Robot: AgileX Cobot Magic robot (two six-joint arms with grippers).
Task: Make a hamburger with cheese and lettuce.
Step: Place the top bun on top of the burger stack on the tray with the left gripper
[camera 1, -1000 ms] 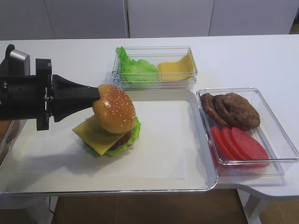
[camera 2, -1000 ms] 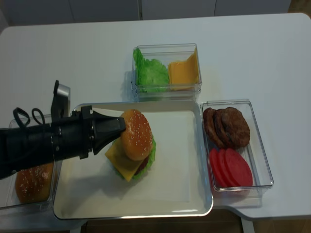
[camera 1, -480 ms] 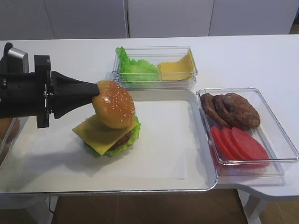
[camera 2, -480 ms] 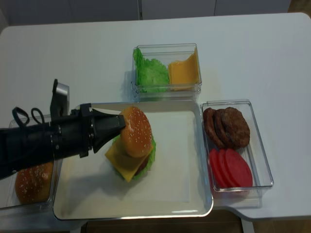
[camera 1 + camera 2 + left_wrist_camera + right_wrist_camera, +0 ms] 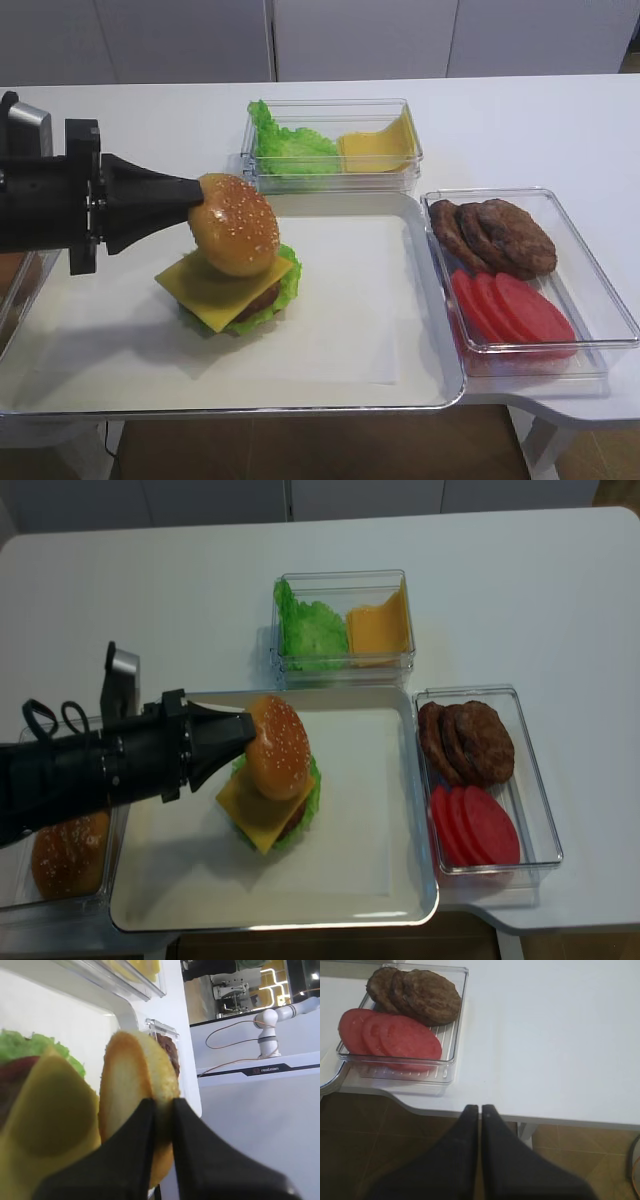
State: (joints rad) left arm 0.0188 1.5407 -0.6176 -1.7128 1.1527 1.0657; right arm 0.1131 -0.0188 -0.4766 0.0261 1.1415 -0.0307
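The hamburger stack lies on the silver tray [image 5: 400, 380]: a green lettuce [image 5: 287, 283] frill, a brown patty [image 5: 262, 299] and a square yellow cheese [image 5: 205, 290] slice with jutting corners. My left gripper [image 5: 195, 195] is shut on the rim of the sesame bun top [image 5: 233, 225] and holds it tilted just above the cheese. The left wrist view shows the bun top [image 5: 135, 1080] edge between the fingers of the left gripper [image 5: 162, 1105], next to the cheese [image 5: 45, 1110]. My right gripper [image 5: 480, 1108] is shut and empty beyond the table's front right edge.
A clear box [image 5: 330, 150] behind the tray holds loose lettuce and cheese slices. A clear box [image 5: 520, 270] on the right holds brown patties and red tomato slices. Another box with a bun [image 5: 65, 860] stands left of the tray.
My left gripper has drawn back a little to the left and lifted slightly, carrying the bun top with it, so it sits more tilted over the stack's left side.
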